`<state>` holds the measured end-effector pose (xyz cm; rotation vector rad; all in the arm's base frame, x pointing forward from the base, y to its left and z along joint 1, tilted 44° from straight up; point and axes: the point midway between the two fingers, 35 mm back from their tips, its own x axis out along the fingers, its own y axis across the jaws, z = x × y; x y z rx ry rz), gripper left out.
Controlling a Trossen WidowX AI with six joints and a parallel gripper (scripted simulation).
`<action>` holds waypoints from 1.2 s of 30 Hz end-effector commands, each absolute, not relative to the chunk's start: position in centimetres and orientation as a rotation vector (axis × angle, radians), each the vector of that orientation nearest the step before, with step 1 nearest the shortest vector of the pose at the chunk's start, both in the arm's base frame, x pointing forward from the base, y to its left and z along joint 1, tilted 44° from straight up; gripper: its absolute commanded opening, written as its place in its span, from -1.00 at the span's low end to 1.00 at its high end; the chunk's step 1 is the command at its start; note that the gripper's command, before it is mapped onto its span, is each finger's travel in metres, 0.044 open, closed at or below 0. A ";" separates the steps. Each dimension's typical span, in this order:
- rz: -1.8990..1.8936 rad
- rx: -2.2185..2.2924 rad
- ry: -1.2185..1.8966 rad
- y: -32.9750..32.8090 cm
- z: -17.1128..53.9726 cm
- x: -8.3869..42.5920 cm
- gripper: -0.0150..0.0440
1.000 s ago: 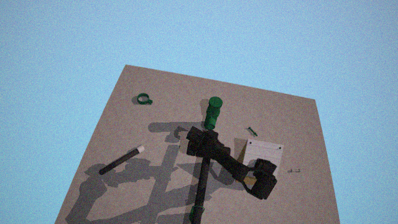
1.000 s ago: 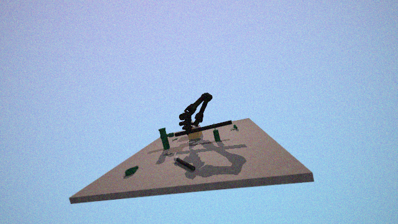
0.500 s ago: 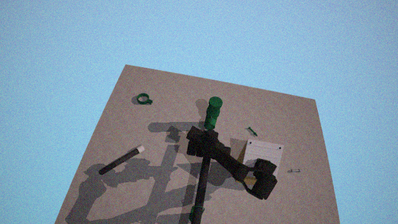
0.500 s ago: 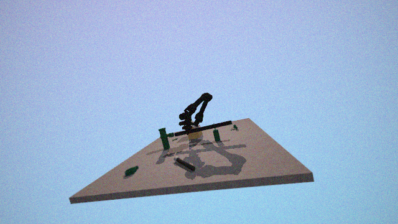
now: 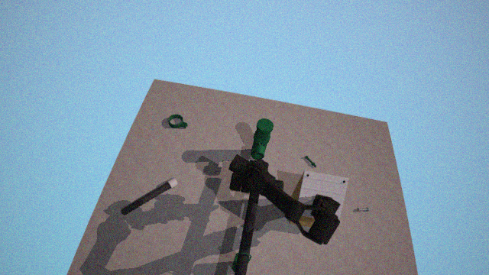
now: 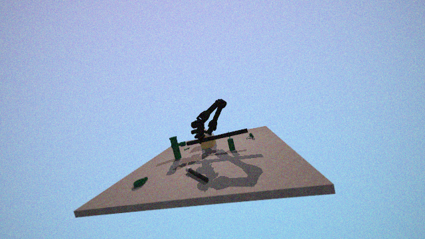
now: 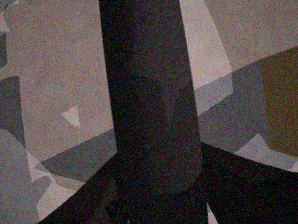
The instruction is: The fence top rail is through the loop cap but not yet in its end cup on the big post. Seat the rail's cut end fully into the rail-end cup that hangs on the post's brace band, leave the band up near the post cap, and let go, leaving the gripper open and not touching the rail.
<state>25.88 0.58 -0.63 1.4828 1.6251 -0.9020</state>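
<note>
One gripper (image 5: 252, 183) (image 6: 200, 141) (image 7: 156, 151) is closed on the black rail (image 5: 248, 229) (image 6: 226, 135) (image 7: 150, 90) near its cut end, presumably to steer that end while the loop on the short post (image 6: 231, 145) carries the rest. At centre-left in the exterior view, the rail's long axis slopes gently down leftward, pointing at the rail-end cup (image 5: 258, 153) (image 6: 182, 144) on the big post (image 5: 264, 126) (image 6: 175, 148), just short of it.
</note>
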 end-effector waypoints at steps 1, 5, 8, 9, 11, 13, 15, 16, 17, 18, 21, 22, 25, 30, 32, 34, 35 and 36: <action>-0.895 1.486 1.608 0.0 -0.3 26.5 -0.49; -0.895 1.486 1.608 -0.1 -0.3 26.6 -0.49; -0.895 1.486 1.608 -0.2 -0.3 26.7 -0.49; -0.895 1.486 1.608 -0.2 -0.2 26.7 -0.49; -0.895 1.486 1.607 -0.3 -0.2 26.8 -0.49; -0.895 1.486 1.607 -0.4 -0.2 26.9 -0.49; -0.895 1.486 1.607 -0.4 -0.2 26.9 -0.49; -0.895 1.486 1.607 -0.5 -0.2 26.9 -0.49; -0.895 1.486 1.607 -0.5 -0.2 27.0 -0.49; -0.895 1.486 1.607 -0.6 -0.2 27.0 -0.49; -0.895 1.486 1.607 -0.7 -0.1 27.1 -0.49; -0.895 1.486 1.607 -0.7 -0.1 27.1 -0.49; -0.895 1.486 1.608 -0.8 -0.2 27.1 -0.49; -0.894 1.482 1.616 -1.0 -0.7 26.9 -0.49; -0.893 1.481 1.620 -1.2 -1.0 26.8 -0.49; -0.892 1.479 1.625 -1.3 -1.3 26.8 -0.49; -0.891 1.478 1.627 -1.4 -1.4 26.7 -0.49; -0.891 1.477 1.629 -1.4 -1.6 26.7 -0.49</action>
